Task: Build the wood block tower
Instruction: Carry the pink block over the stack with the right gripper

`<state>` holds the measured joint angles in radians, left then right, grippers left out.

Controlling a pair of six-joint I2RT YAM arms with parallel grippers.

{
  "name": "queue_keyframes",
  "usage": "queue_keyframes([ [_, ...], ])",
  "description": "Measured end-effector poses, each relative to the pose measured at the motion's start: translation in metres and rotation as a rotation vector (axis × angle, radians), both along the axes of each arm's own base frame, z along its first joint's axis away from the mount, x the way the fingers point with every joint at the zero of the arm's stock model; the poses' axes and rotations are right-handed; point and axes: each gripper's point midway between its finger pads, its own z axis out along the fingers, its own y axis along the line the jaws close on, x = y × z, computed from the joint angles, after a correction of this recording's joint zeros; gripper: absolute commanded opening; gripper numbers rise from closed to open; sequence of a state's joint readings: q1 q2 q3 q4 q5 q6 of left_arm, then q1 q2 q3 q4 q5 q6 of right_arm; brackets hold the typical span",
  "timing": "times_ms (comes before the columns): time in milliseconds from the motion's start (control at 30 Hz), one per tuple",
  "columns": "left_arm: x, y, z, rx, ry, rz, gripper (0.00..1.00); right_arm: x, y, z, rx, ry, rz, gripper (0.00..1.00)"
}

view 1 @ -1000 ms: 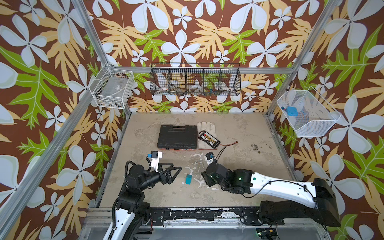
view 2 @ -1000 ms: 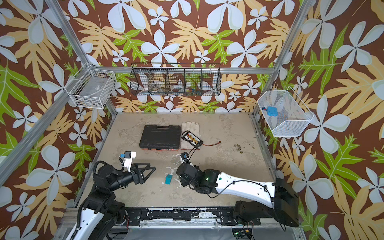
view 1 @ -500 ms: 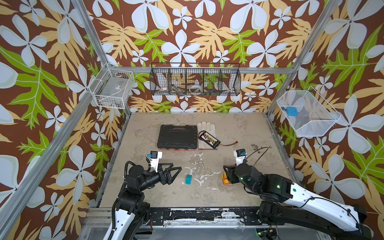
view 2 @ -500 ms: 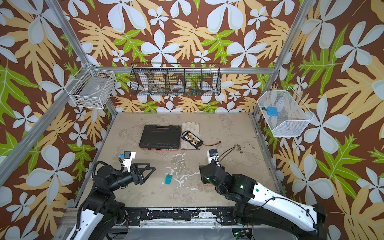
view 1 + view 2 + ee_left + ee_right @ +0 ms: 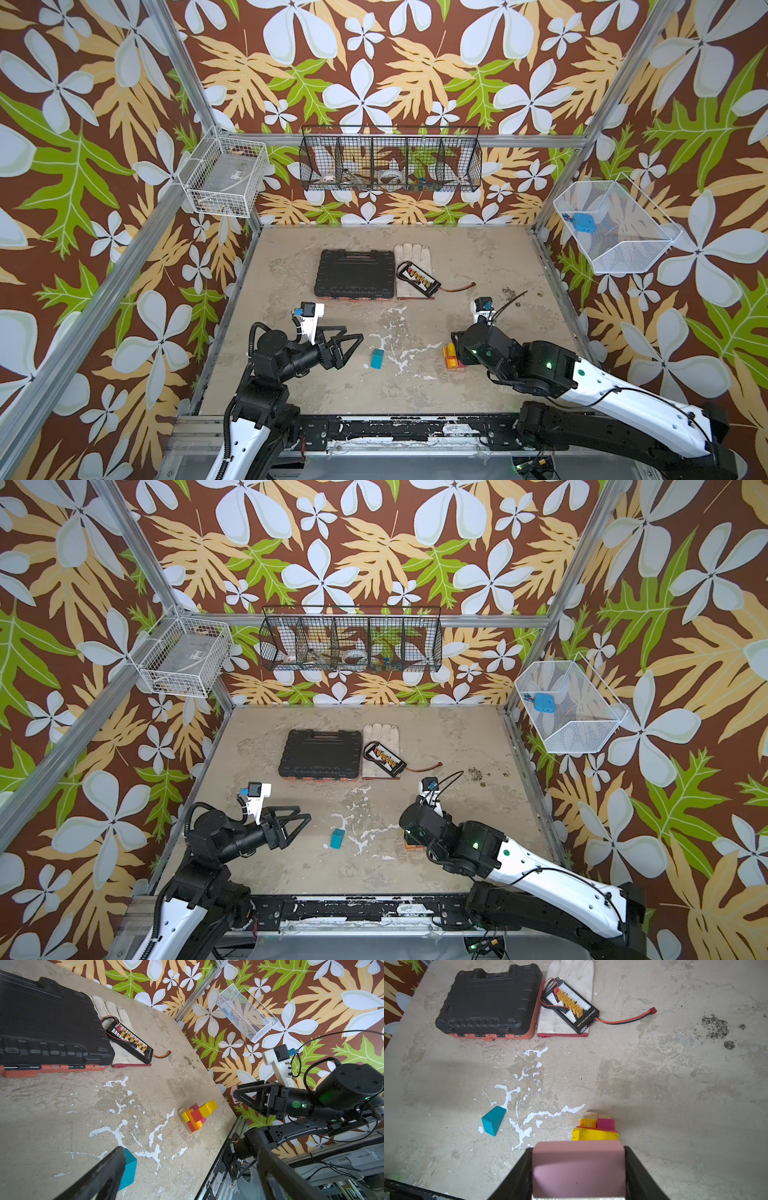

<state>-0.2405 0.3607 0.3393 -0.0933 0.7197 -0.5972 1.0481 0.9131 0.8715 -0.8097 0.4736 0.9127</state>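
At the left of the table (image 5: 478, 257), the left hand (image 5: 353, 332) is held well above the surface with its jaws spread wide and nothing between them. It is pointed towards the teal block (image 5: 377, 358), which lies alone on the table just beyond its fingertips and is not touched. In the left wrist view one black finger (image 5: 108, 1169) is seen in front of part of that block.

Further back, a black case (image 5: 355, 273) with an orange lower edge is laid flat. A pale glove (image 5: 413, 253) is placed right beside it, and a black connector board (image 5: 417, 277) with a red and black lead rests across the glove.

To the right of the teal block, and well apart from it, the tower (image 5: 196, 1115) is found near the front right of the table. Tan pieces are seen at its foot, orange, red and magenta pieces above them, and a yellow piece on top.

A pink block (image 5: 578, 1167) is gripped between both fingers of the right hand (image 5: 238, 1093). It is held over the tower's yellow top, and in the left wrist view a gap is visible between the two.
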Motion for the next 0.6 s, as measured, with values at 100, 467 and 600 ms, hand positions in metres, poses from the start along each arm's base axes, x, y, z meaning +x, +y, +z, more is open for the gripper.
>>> queue_keyframes([
  [100,0.0,0.0,0.0,0.0,0.0,0.0,1.0,0.0,-0.003,-0.009,-0.029,0.02,-0.015,0.16],
  [467,0.0,0.0,0.001,-0.002,-0.001,0.0,1.0,0.001,-0.016,-0.038,-0.086,0.072,-0.059,0.17],
  [600,0.0,0.0,0.001,-0.002,-0.001,0.0,1.0,0.001,-0.016,-0.045,-0.089,0.088,-0.06,0.2],
])
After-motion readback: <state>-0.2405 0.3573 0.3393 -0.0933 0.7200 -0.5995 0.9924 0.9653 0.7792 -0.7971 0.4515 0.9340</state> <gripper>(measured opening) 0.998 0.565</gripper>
